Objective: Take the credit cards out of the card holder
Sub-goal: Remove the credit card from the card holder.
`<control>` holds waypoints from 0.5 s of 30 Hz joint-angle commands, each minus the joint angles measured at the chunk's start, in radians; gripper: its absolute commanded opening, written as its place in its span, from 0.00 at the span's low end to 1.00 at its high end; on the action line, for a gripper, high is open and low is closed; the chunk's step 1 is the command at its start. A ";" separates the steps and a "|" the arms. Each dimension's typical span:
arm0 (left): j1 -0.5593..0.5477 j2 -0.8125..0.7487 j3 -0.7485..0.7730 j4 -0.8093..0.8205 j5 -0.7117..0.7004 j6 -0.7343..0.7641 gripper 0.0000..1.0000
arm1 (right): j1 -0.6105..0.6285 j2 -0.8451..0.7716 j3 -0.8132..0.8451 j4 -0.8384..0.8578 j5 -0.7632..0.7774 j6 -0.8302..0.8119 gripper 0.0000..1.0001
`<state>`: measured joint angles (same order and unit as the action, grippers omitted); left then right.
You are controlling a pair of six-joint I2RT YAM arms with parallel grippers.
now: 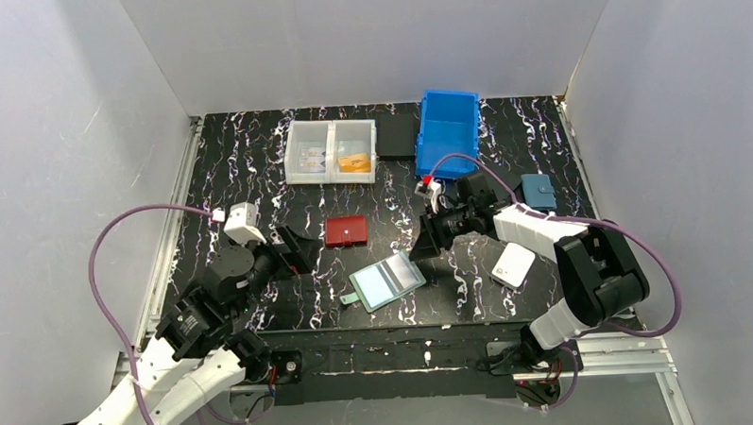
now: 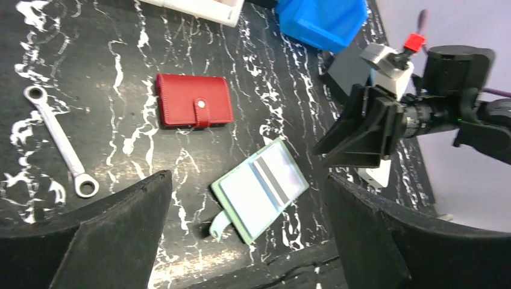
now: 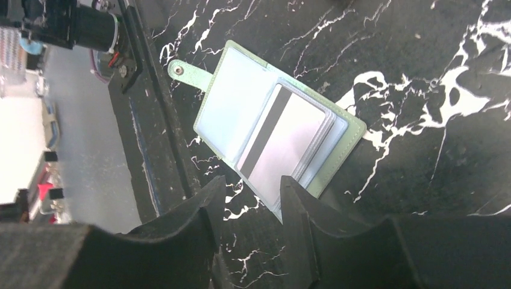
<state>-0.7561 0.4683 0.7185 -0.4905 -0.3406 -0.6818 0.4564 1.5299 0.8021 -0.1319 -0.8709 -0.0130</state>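
Now, on your left gripper [image 2: 247, 179] the jaws are spread wide, holding nothing. The green card holder [image 1: 387, 281] lies open between the arms, a striped card [image 3: 283, 144] inside. Your right gripper [image 3: 252, 183] hides its corner, jaws a little apart.

The card holder [image 3: 232, 108] looks like matt sage-green leather with clear, glossy plastic pockets; the credit card [image 3: 286, 141] in it is smooth, shiny plastic. The red wallet [image 2: 193, 99] has a soft sheen, the wrench [image 2: 60, 141] is bright metal, the table [image 2: 120, 60] a faintly glossy marble pattern
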 commanded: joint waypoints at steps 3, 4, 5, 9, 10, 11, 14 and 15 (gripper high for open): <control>0.016 0.110 0.038 -0.043 -0.014 0.077 0.96 | -0.010 -0.022 0.046 -0.096 -0.066 -0.186 0.49; 0.023 0.122 0.050 -0.043 -0.006 0.083 0.96 | -0.014 -0.016 0.049 -0.101 -0.069 -0.196 0.49; 0.030 0.134 0.062 -0.043 0.001 0.090 0.96 | -0.018 -0.011 0.051 -0.106 -0.073 -0.207 0.49; 0.042 0.152 0.072 -0.023 0.005 0.109 0.95 | -0.024 0.019 0.097 -0.221 -0.124 -0.335 0.50; 0.048 0.152 0.068 -0.012 0.005 0.110 0.96 | -0.026 0.021 0.106 -0.252 -0.127 -0.362 0.50; 0.057 0.157 0.069 0.003 0.013 0.117 0.96 | -0.029 0.021 0.108 -0.263 -0.129 -0.378 0.50; 0.090 0.192 0.084 0.025 0.061 0.132 0.95 | -0.034 0.012 0.114 -0.284 -0.132 -0.415 0.51; 0.095 0.200 0.084 0.031 0.083 0.125 0.95 | -0.036 0.009 0.113 -0.288 -0.130 -0.420 0.52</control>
<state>-0.6910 0.6403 0.7570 -0.5025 -0.3083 -0.5848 0.4309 1.5455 0.8725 -0.3323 -0.9544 -0.3132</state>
